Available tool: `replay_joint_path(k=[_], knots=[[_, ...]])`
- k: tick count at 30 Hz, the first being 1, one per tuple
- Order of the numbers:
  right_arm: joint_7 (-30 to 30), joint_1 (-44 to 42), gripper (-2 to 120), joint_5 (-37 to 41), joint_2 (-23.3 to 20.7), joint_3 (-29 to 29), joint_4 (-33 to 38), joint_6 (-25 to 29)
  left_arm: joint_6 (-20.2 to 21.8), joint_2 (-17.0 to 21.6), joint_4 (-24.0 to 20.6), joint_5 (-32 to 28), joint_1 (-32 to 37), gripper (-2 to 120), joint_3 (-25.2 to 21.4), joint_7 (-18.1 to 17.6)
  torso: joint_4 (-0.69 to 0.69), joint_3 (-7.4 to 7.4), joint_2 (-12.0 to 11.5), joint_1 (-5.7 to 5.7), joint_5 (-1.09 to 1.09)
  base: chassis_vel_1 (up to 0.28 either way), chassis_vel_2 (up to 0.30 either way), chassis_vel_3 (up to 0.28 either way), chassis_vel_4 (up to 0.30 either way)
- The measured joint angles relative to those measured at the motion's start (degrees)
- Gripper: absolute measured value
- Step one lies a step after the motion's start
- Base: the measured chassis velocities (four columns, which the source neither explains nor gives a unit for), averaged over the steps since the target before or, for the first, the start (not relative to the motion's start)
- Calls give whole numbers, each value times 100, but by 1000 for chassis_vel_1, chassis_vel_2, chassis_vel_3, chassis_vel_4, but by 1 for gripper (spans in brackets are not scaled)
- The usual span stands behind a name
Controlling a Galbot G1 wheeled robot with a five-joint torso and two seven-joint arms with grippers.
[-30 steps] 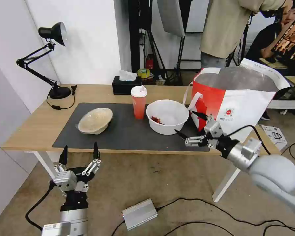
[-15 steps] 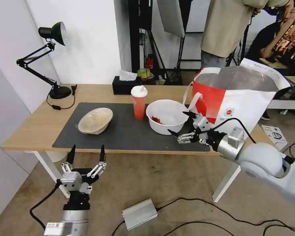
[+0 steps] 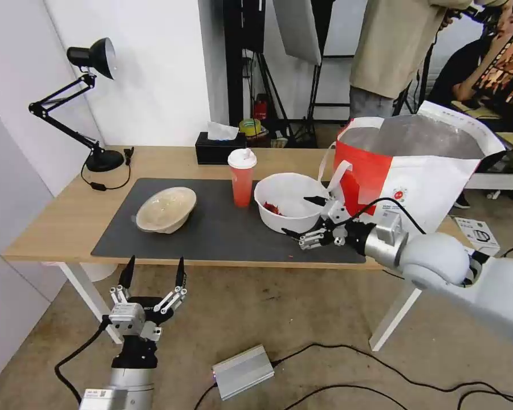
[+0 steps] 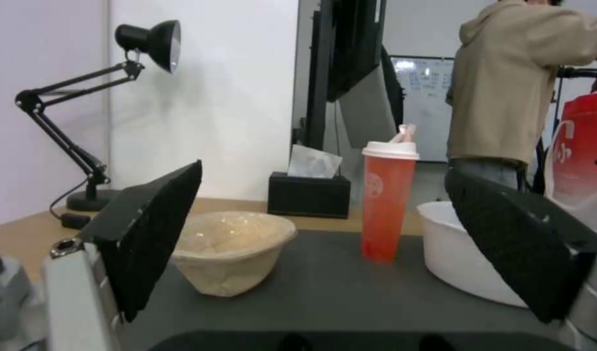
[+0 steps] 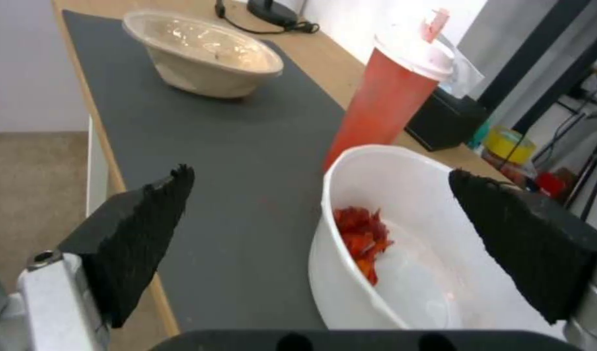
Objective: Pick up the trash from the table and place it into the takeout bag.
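Right end effector [image 3: 306, 217], released, straddles the white bowl's [image 3: 290, 202] rim near the counter's front edge; next, clench.

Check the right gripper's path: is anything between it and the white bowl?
Nothing visible. The right gripper, jaws open, is at the white bowl on its near right side, one finger over the rim. The red cup stands apart to the bowl's left; the takeout bag is to its right.

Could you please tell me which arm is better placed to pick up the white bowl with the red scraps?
The right. Its tool is open, straddling the rim of the white bowl; the left tool hangs below the table edge.
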Motion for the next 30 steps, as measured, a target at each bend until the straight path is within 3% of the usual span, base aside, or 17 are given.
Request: replay_joint_path(k=[15,23,30], knots=[[-309,1006,100,285,255,-901,-466,-25,-2,-86,60,-14,-101,100,41,106,0,0,0,0,0,0,0,0,0],[-737,1904,100,988,319,-1643,-745,-168,-33,-156,71,1,-92,100,70,160,0,0,-1,0,1,0,0,0,0],[-1191,2462,100,1128,406,-2078,-985,-416,-72,-192,56,9,-60,100,70,175,0,-1,0,0,1,0,0,0,0]])
